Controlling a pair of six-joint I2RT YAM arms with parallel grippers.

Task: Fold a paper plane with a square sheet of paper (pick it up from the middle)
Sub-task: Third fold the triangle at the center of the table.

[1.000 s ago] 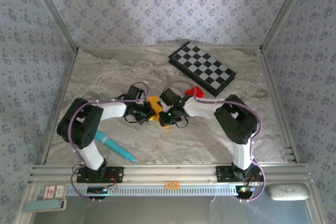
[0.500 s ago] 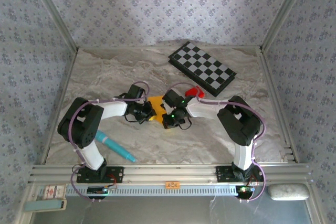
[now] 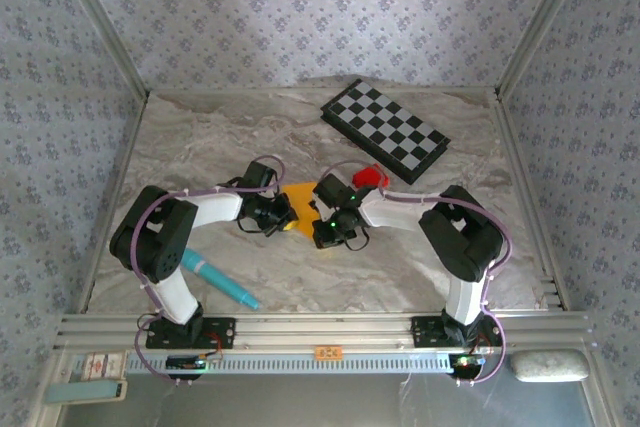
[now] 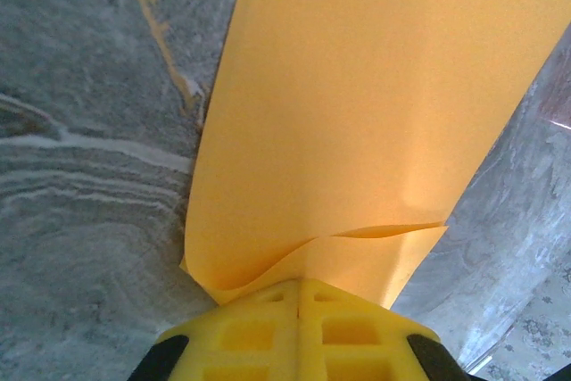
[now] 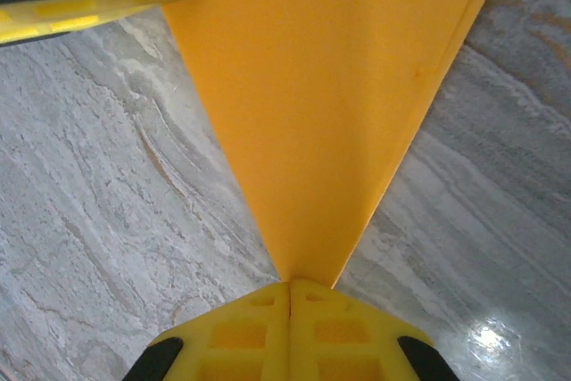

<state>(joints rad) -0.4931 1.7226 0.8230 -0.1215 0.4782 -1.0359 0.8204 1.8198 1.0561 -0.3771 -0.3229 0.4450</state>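
One sheet of paper, orange-yellow, is held at the middle of the table between two hands. The left hand is clamped on one edge, where the paper buckles a little. The right hand is clamped on a pointed corner. One checkerboard lies toward the far right corner, well apart. One red block sits just beside the right arm, and one teal pen lies near the left arm by the near edge. Bare marbled surface spreads toward the far left corner and along the near edge.
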